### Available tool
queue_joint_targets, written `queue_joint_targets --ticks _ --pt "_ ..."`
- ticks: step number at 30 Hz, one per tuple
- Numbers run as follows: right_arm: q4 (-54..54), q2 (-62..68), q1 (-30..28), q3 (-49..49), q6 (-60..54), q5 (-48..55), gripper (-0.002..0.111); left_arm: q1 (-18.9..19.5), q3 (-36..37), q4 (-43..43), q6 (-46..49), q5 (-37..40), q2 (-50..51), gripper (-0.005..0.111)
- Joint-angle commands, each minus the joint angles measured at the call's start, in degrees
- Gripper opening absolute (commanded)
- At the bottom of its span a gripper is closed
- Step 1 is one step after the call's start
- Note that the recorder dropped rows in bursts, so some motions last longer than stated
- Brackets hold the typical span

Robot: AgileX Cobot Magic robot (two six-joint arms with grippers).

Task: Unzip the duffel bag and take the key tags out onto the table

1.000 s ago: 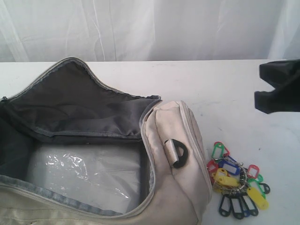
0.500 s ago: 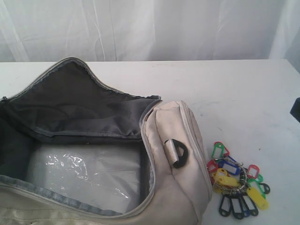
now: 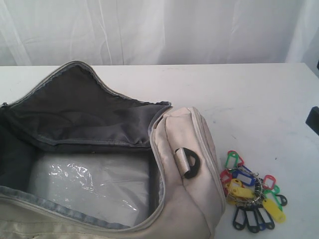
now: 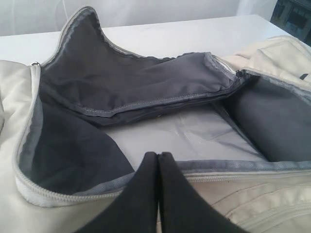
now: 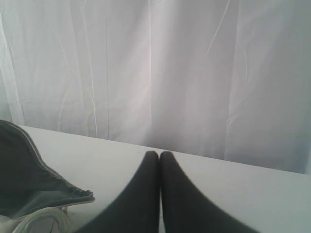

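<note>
The cream duffel bag point(image 3: 187, 164) lies unzipped on the white table point(image 3: 249, 99), its dark grey flap point(image 3: 84, 114) folded back and a clear plastic sheet point(image 3: 94, 184) showing inside. Beside the bag's right end, the key tags point(image 3: 251, 191) rest in a coloured bunch on the table. My left gripper point(image 4: 159, 155) is shut on the bag's near zipper edge point(image 4: 58, 194), holding it. With its fingers pressed together on nothing, my right gripper point(image 5: 159, 154) is shut above the table, away from the bag point(image 5: 29, 179). Only a dark sliver of the right arm point(image 3: 314, 119) shows at the exterior view's right edge.
A white curtain point(image 3: 159, 30) hangs behind the table's far edge. A black D-ring point(image 3: 189, 164) sits on the bag's end panel. Bare tabletop stretches to the right of and behind the bag.
The right gripper has pulled back to the right, almost out of the exterior view. The key tags and the bag have stayed where they were.
</note>
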Motion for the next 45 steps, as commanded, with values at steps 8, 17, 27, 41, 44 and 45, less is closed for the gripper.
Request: queue_joint_targets --ticks 8,17,27,41,44,45 --pt "0.03 0.06 -0.67 0.09 -0.29 -0.35 0.000 0.41 -0.56 0.66 0.49 -3.90 -0.04 0.000" --pt "0.03 0.06 -0.67 0.09 -0.29 -0.35 0.000 4.24 1.06 -0.25 0.34 -9.66 -0.30 0.000" --pt "0.03 0.06 -0.67 0.09 -0.29 -0.35 0.000 4.12 16.46 -1.76 -0.34 -33.65 -2.69 0.000" --pt "0.03 0.06 -0.67 0.09 -0.29 -0.35 0.000 10.12 24.02 3.40 8.26 -26.41 -2.69 0.000" --pt "0.03 0.06 -0.67 0.09 -0.29 -0.35 0.000 10.12 24.02 5.85 8.26 -21.23 -2.69 0.000" --pt "0.03 0.06 -0.67 0.09 -0.29 -0.35 0.000 10.12 24.02 5.85 8.26 -21.07 -2.69 0.000"
